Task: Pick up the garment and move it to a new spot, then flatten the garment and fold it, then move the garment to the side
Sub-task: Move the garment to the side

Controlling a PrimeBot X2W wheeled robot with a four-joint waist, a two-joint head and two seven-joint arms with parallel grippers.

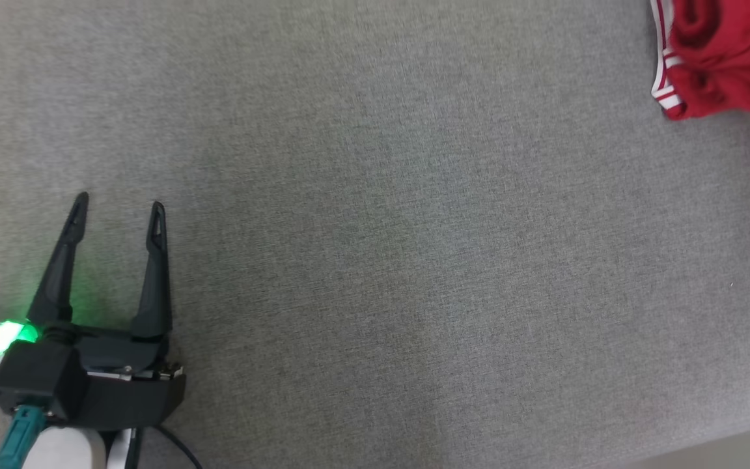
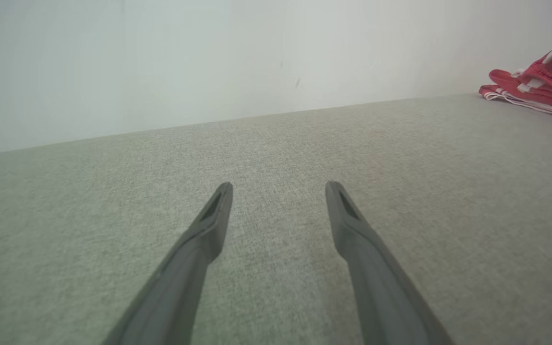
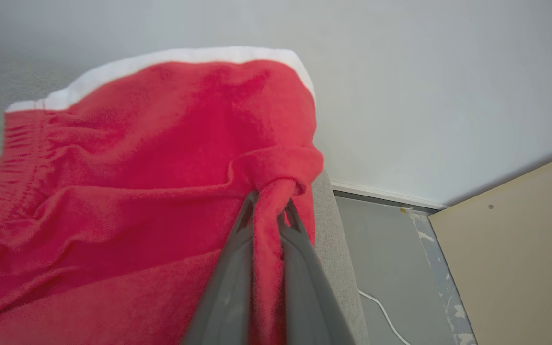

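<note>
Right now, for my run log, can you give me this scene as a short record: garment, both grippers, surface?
garment: red with white trim, bunched, at the far right of the head view
right gripper: shut on a fold of the garment
left gripper: open, holding nothing, well apart from the garment
surface: grey fabric, bare under the left gripper
task stage: garment gripped, not yet flattened or folded
</note>
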